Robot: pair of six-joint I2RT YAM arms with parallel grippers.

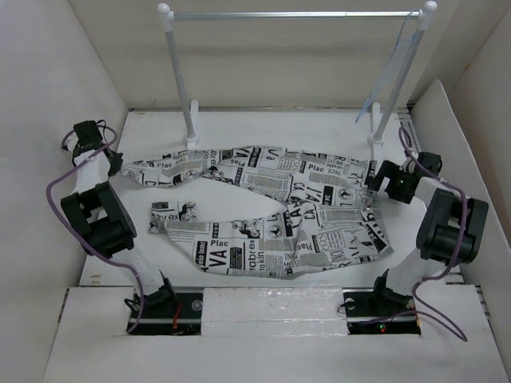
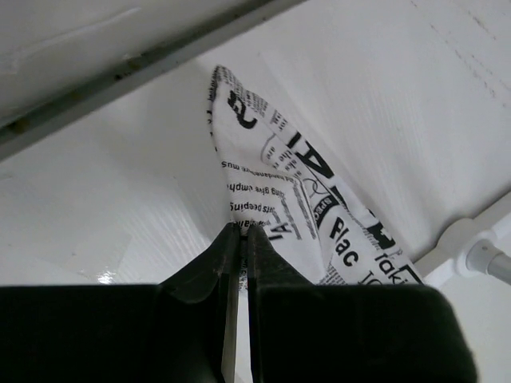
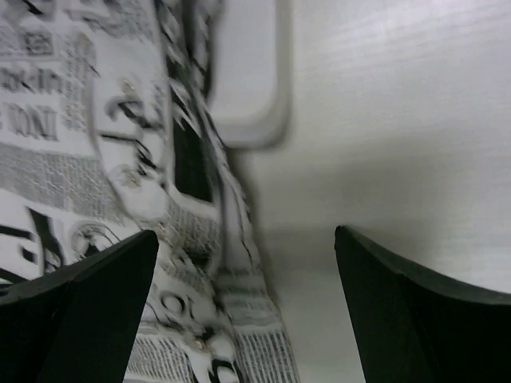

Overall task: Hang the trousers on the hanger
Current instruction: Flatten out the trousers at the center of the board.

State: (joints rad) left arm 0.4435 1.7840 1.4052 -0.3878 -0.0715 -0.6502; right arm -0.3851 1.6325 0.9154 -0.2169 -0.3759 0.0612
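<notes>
The trousers [image 1: 271, 207], white cloth with black newspaper print, lie spread across the table. My left gripper [image 1: 120, 165] is shut on the hem of one trouser leg at the far left; the left wrist view shows its tips [image 2: 240, 231] pinching the cloth [image 2: 279, 183]. My right gripper [image 1: 374, 182] is open over the waist edge at the right; in the right wrist view [image 3: 243, 247] the cloth edge [image 3: 200, 239] lies between the spread fingers. The pale-blue hanger [image 1: 393, 68] hangs from the rack's crossbar at the back right.
A white two-post rack [image 1: 299, 14] with a metal crossbar stands at the back, its feet [image 1: 192, 142] by the trousers. One foot shows in the right wrist view [image 3: 247, 72]. White walls enclose the table on the left, right and back.
</notes>
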